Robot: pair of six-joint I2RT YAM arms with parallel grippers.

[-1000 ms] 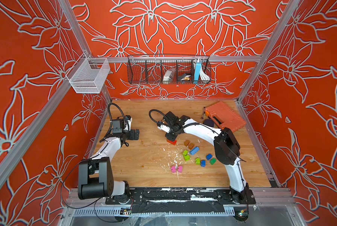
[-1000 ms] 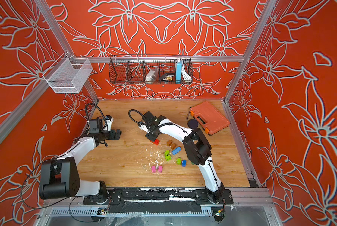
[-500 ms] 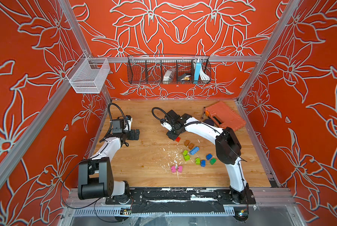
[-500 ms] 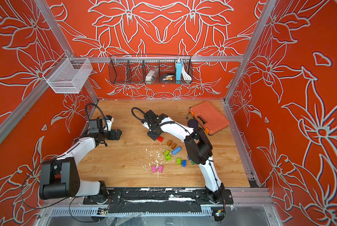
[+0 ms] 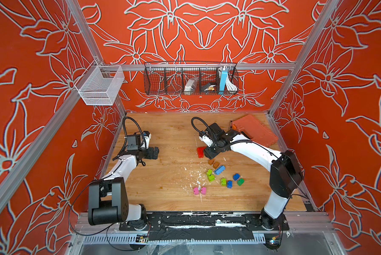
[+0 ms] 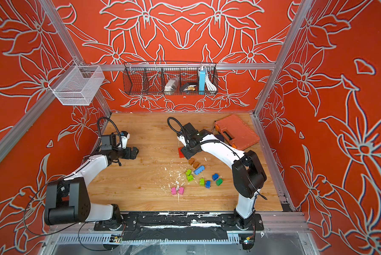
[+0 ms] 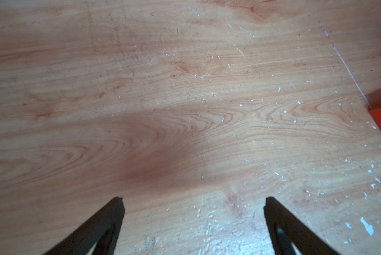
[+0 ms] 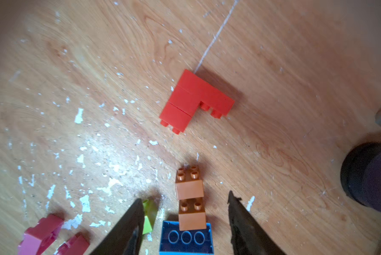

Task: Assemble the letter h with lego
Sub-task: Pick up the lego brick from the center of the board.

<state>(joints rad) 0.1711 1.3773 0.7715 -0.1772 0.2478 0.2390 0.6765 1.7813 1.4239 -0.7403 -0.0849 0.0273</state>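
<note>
lego [image 5: 219, 170] dots a flecked wooden table [image 5: 167, 136], floral walls [image 5: 196, 33] around.

In both top views the scene is brightly and evenly lit from above; only soft shadows are cast on the wooden table [image 5: 174, 176] beneath the arms. In the left wrist view a broad reddish shadow is thrown across the wood, and glare is seen beside the blurred fingers [image 7: 101, 225] of the left gripper [image 7: 193, 198]. In the right wrist view the corners are darkened, a shadow is cast beside the sharp red bricks [image 8: 194, 99], and the pink bricks [image 8: 41, 234] are blurred.
</note>
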